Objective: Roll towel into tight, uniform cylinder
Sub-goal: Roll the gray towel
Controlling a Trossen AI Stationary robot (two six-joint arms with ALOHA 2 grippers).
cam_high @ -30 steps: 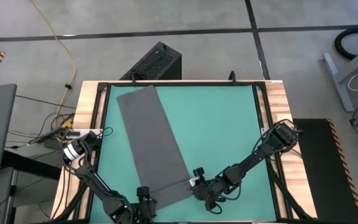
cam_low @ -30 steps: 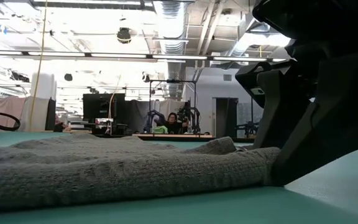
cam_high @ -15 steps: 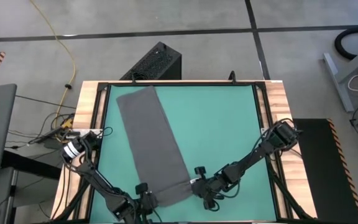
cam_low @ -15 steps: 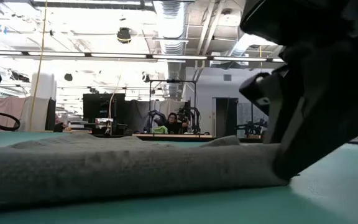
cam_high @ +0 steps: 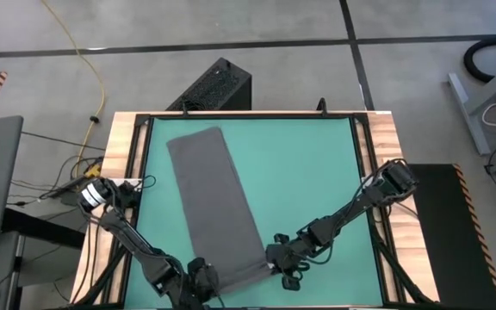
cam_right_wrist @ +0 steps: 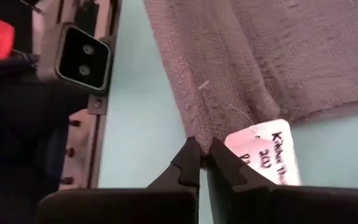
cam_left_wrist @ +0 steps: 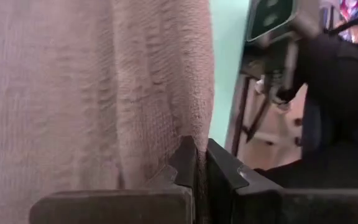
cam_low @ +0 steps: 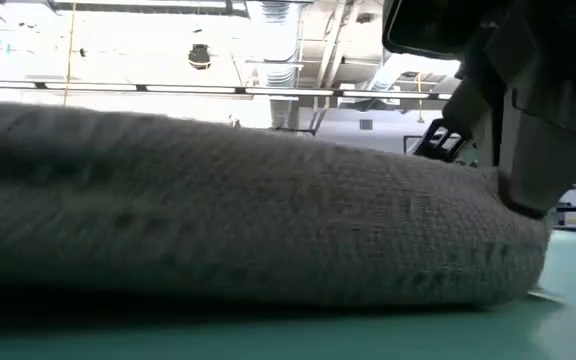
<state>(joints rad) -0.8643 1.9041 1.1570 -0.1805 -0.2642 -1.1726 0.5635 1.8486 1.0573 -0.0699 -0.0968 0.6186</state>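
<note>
Both end effectors have clamped since a second ago, and the towel (cam_high: 217,207) has lifted at its near edge. Left end effector (cam_left_wrist: 196,163) and right end effector (cam_right_wrist: 204,154) each pinch a near corner, the right one beside the white tag (cam_right_wrist: 267,152).

The towel (cam_high: 220,205) is rough, matt looped cloth; the bench (cam_high: 308,172) beside each pincer is smooth matt green, wood-edged.

The towel (cam_high: 216,207) lies lengthwise on the table (cam_high: 308,172), left of centre, running from the far edge to the near edge. The left gripper (cam_high: 203,277) sits at its near left corner, the right gripper (cam_high: 275,257) at its near right corner, beside the tag (cam_right_wrist: 267,151).
</note>
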